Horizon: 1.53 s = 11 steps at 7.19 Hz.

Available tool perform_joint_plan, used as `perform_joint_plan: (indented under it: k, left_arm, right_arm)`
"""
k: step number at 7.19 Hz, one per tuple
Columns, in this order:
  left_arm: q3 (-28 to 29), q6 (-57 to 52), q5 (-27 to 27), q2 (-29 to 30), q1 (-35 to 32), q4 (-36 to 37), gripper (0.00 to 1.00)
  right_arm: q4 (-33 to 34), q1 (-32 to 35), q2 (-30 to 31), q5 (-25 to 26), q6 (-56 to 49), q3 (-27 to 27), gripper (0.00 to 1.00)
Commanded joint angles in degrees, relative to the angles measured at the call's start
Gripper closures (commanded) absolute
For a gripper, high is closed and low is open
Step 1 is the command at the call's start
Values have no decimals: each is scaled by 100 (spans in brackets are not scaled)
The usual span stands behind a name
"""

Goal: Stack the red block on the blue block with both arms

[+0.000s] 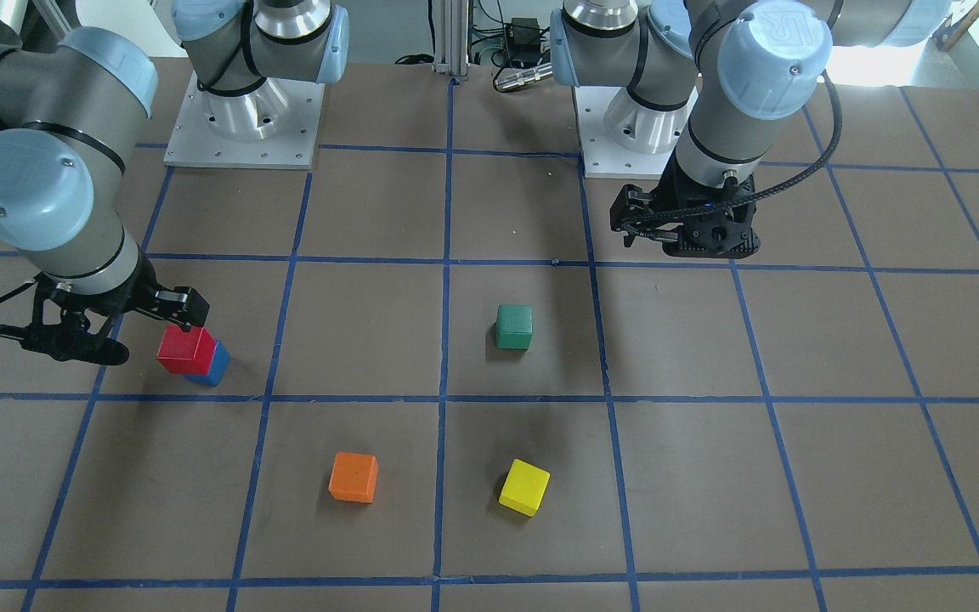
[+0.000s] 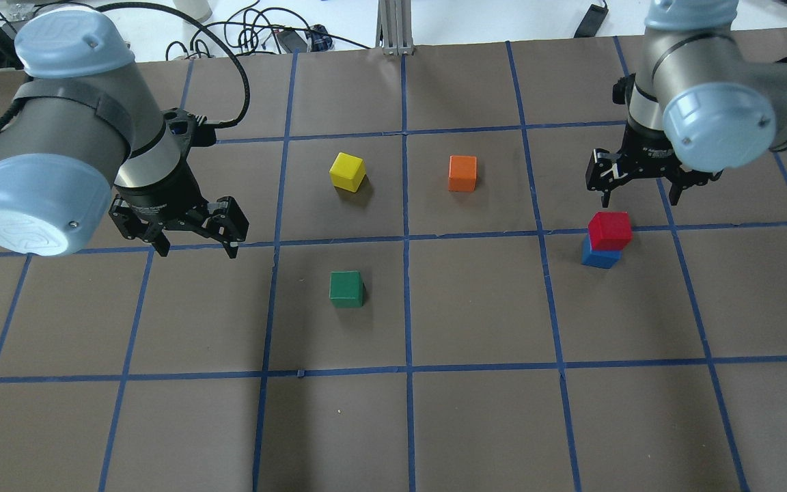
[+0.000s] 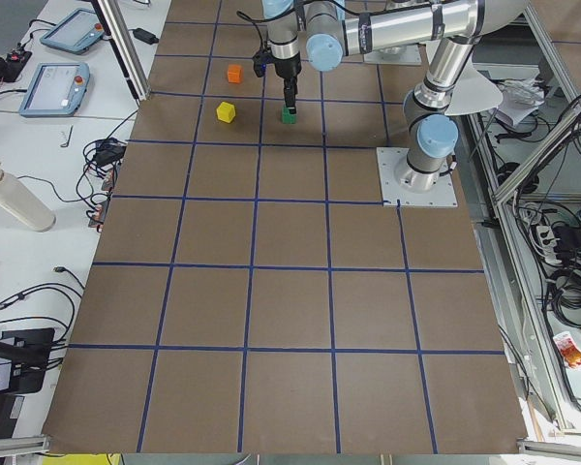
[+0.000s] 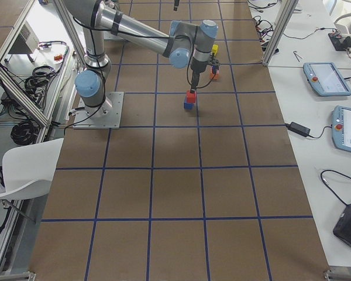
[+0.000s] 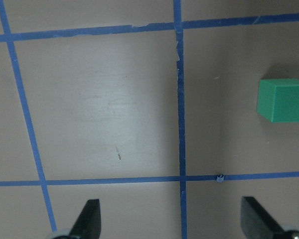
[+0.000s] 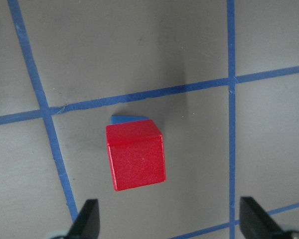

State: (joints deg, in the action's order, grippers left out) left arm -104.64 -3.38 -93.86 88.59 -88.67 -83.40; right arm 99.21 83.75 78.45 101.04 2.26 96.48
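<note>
DESK: What does the frame show?

PHOTOGRAPHER: A small solid red block (image 2: 610, 231) sits on top of a small solid blue block (image 2: 600, 258). The pair stands on the brown, blue-taped worktop (image 2: 475, 424), well to the robot's right of a small green cube (image 2: 346, 288). The black two-finger right end effector (image 2: 638, 200) hangs well above the stack, fingers spread wide and holding nothing. The left end effector (image 2: 197, 249), equally wide and empty, hovers on the robot's left of the green cube, well apart from the stack.

DESK: So the stacking looks done. What could spoil it?

PHOTOGRAPHER: The arm's return, most likely. In the front-facing view one finger of the right end effector appears to meet the red block's upper edge, though it is well clear of the block. The red block only rests there, smooth face on smooth face, so a sideways drift if the arm came low again could push it off. In the right wrist view a strip of blue shows along one side beneath the red. That may be camera angle or a slight overhang. An overhang would leave less margin.

DESK: Anything else in harm's way?

PHOTOGRAPHER: A small orange cube (image 2: 462, 173) and a small yellow cube (image 2: 348, 171) lie beyond the green cube, away from the robot and close to neither arm. The left arm threatens the green cube only if it sweeps low towards it.
</note>
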Motion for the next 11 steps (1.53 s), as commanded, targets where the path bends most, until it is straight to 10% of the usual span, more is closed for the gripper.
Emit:
perform_joint_plan:
  k: [1,5,11]
  left_arm:
    - [40,47,0,-105,8,421,0]
    - [1182,283,218,61,-89,-1204,0]
    - [831,655,307,299,-397,148,0]
  right_arm:
    - [-710,158,39,-145,11,-743,0]
    - [-937,738,83,-243,108,-1051,0]
    - [-1264,827,523,-1219,380,-1237,0]
